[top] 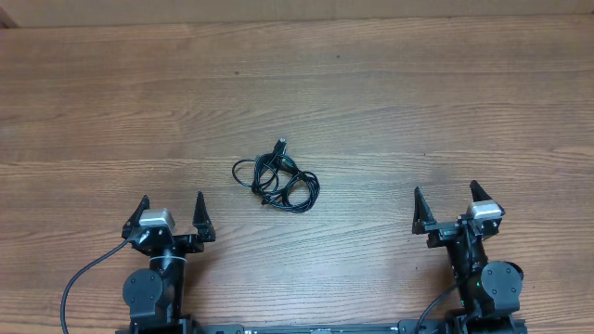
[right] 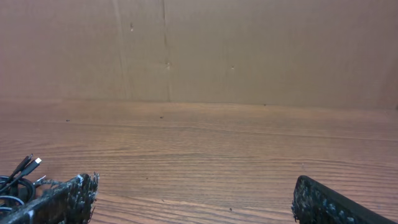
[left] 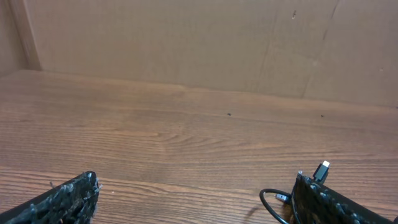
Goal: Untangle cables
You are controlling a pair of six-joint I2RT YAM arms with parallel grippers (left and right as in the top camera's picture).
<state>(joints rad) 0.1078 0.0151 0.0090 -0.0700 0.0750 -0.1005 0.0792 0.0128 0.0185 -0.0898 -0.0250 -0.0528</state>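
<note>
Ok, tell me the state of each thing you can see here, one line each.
cables: tangled in one small knot with loose loops, lying on the table, untouched.
left gripper: open, empty, apart from the cables.
right gripper: open, empty, apart from the cables.

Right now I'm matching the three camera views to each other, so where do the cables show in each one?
Overhead: cables near the picture's centre, in a small tangle.
Left wrist: cables at the bottom right, partly hidden.
Right wrist: cables at the bottom left edge.
Shared landmark: the plug end sticking out on the tangle's far side, as far as I can tell.
</note>
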